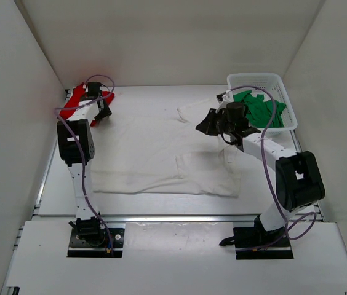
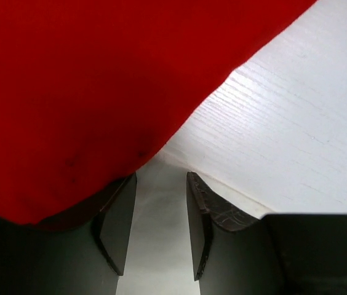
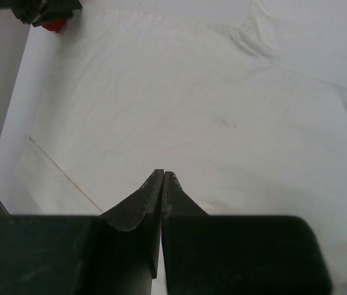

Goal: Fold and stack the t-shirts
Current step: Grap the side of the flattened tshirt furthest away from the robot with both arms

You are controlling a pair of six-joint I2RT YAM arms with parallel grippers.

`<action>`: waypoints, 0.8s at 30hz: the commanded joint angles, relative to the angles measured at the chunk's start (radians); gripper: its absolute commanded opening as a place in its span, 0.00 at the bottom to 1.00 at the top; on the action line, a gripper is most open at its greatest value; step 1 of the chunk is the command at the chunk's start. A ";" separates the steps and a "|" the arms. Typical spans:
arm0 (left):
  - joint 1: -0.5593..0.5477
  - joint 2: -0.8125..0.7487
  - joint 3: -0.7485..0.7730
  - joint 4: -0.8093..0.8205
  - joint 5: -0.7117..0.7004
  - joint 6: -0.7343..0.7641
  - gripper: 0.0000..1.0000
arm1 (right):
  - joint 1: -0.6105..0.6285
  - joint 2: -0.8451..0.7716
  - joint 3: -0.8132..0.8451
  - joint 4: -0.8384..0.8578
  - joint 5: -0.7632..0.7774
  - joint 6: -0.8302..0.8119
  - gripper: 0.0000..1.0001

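On table [image 1: 161, 92], pale shirt [image 1: 149, 153] spread flat, green shirt [image 1: 263, 110] in basket [image 1: 253, 77]

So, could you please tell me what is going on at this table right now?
The left gripper is open at the far left corner, against the red shirt, which drapes onto it but is not clamped. The right gripper is shut and empty over the off-white shirt, spread out on the table. The green shirt lies crumpled in the white basket. Nothing is stacked yet.
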 commanded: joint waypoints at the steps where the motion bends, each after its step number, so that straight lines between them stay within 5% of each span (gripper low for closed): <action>1: -0.021 0.015 0.041 -0.042 -0.054 0.052 0.50 | -0.005 -0.055 -0.005 0.073 -0.018 0.009 0.00; 6: -0.033 0.048 0.090 -0.078 -0.082 0.069 0.49 | -0.016 -0.077 -0.008 0.086 -0.019 0.017 0.00; 14: -0.026 0.012 0.031 -0.044 -0.079 0.064 0.14 | -0.045 -0.037 0.001 0.113 -0.023 0.026 0.00; 19: -0.049 -0.095 -0.052 0.023 -0.083 0.057 0.02 | -0.071 0.150 0.187 -0.030 0.160 -0.094 0.00; 24: -0.049 -0.261 -0.262 0.172 -0.078 0.046 0.00 | -0.123 0.357 0.441 -0.171 0.333 -0.166 0.14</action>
